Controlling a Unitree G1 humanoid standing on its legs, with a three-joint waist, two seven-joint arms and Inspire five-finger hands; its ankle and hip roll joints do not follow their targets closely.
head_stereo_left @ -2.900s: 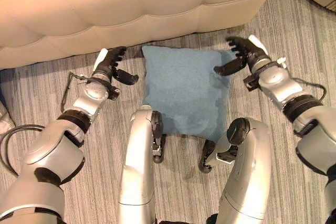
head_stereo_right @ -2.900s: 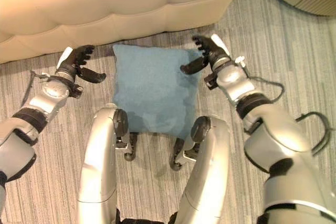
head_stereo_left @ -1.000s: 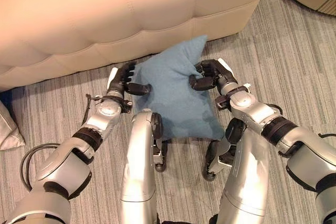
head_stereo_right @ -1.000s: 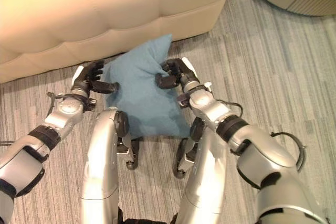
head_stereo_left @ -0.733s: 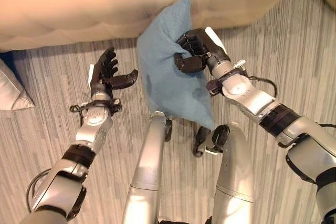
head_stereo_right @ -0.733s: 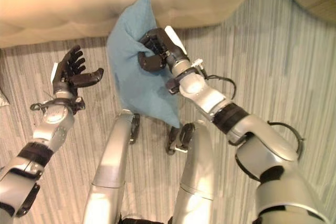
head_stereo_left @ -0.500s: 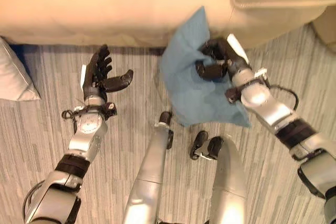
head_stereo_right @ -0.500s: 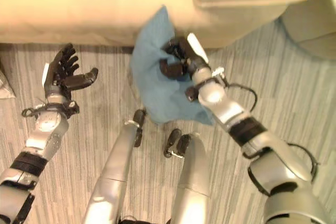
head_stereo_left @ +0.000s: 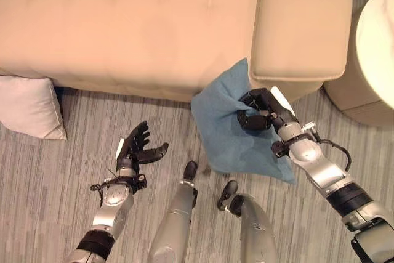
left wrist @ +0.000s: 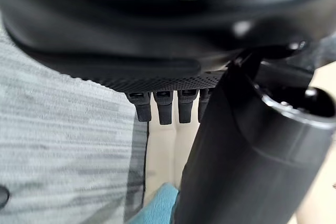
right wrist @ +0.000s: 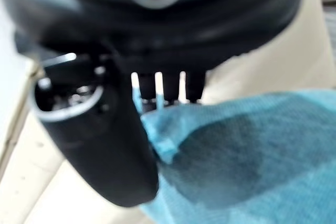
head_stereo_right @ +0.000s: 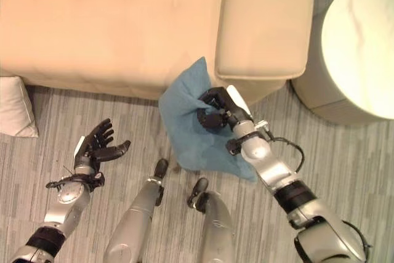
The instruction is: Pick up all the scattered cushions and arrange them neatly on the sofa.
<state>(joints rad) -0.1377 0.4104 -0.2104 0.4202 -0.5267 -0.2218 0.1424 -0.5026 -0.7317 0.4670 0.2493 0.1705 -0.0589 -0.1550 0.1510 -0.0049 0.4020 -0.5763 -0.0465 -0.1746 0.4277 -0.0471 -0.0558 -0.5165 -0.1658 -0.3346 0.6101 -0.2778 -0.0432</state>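
Note:
A blue cushion (head_stereo_left: 229, 126) hangs off the floor in front of the beige sofa (head_stereo_left: 141, 23), its top corner against the sofa's front edge by the armrest (head_stereo_left: 301, 23). My right hand (head_stereo_left: 258, 110) is shut on its right side, fingers curled into the fabric; the cloth (right wrist: 252, 156) bunches past the thumb in the right wrist view. A white cushion (head_stereo_left: 28, 106) lies on the floor at the sofa's left end. My left hand (head_stereo_left: 136, 151) hovers open over the carpet, apart from the blue cushion, fingers spread.
A round pale side table stands right of the armrest. Striped grey carpet (head_stereo_left: 49, 183) covers the floor in front of the sofa. The sofa seat is broad and bare.
The view has risen and pulled back. My right hand has lifted the blue cushion up toward the sofa's front edge. My left hand has stayed open and risen as well.

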